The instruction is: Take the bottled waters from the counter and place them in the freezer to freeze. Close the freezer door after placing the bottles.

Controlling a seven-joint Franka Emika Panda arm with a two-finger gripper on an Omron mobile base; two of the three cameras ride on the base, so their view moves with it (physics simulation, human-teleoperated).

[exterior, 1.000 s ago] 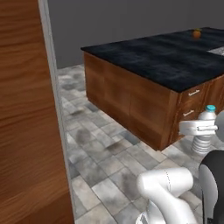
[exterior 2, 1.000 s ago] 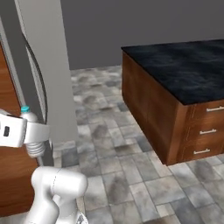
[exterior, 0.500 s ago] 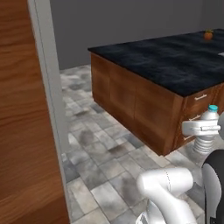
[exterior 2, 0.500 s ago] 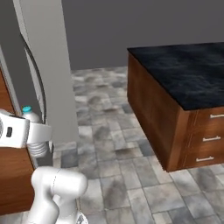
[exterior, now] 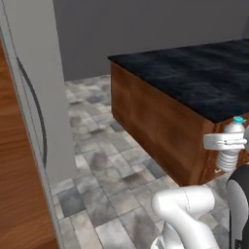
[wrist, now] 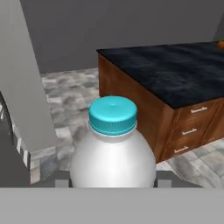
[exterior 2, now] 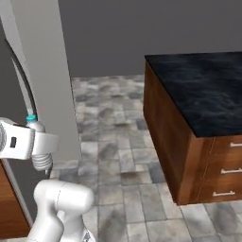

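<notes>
My gripper (exterior: 227, 142) is shut on one bottled water (exterior: 227, 158), held upright in the air over the floor beside the counter (exterior: 194, 80). In the right base view the gripper (exterior 2: 41, 143) holds this bottle (exterior 2: 42, 160) close to the freezer door (exterior 2: 45, 71), a tall grey panel with a dark bar handle (exterior 2: 22, 80). The hand view looks over the bottle's teal cap (wrist: 113, 114) with the gripper (wrist: 113, 178) around its body. The freezer door (exterior: 34, 73) stands at the left. The second bottle is out of view.
Brown drawers (exterior 2: 226, 170) face the grey tiled floor (exterior: 102, 160) between counter and refrigerator. A brown wooden panel (exterior: 17, 194) rises at the near left. A small orange thing (wrist: 221, 43) lies far off on the counter.
The counter has slid to the right: the base has turned left, bringing the grey door and its handle into view. The bottle stays gripped in the same pose.
</notes>
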